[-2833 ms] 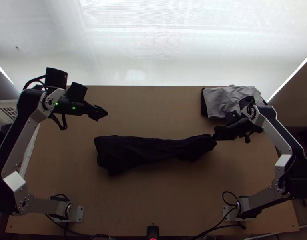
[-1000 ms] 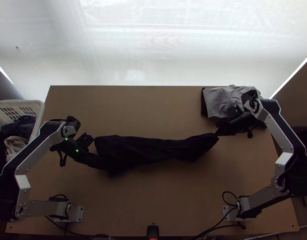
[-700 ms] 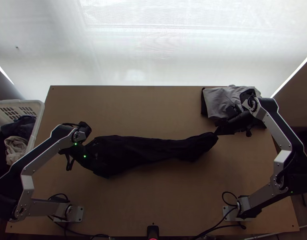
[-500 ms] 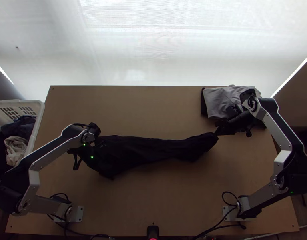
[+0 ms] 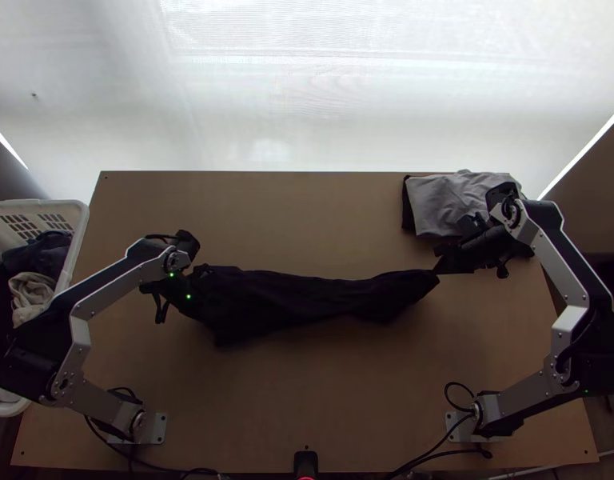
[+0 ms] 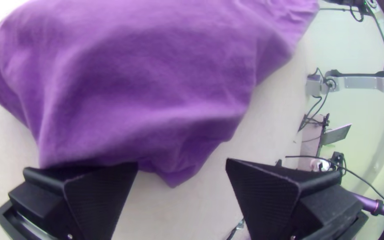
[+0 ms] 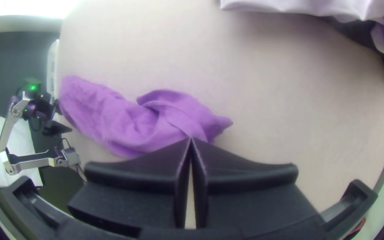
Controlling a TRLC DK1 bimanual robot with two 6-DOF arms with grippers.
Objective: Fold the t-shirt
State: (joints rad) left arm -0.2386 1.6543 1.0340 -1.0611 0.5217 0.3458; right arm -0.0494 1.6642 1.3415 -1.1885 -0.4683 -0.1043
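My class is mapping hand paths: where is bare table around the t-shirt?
Bare table shows beyond the t-shirt, left of the grey cloth, and nearer, between the arm bases. Crowded: the t-shirt's left end, at the left gripper, and around the right gripper.

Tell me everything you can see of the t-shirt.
The t-shirt lies bunched into a long, loose strip across the middle of the wooden table, broader toward the robot's left. It looks near black from above and purple in the wrist views, a plain, soft-looking fabric with creases. I cannot make out sleeves or collar. The left gripper is open at its broad end; the right gripper is shut by the narrower end. Whether either touches it is unclear.
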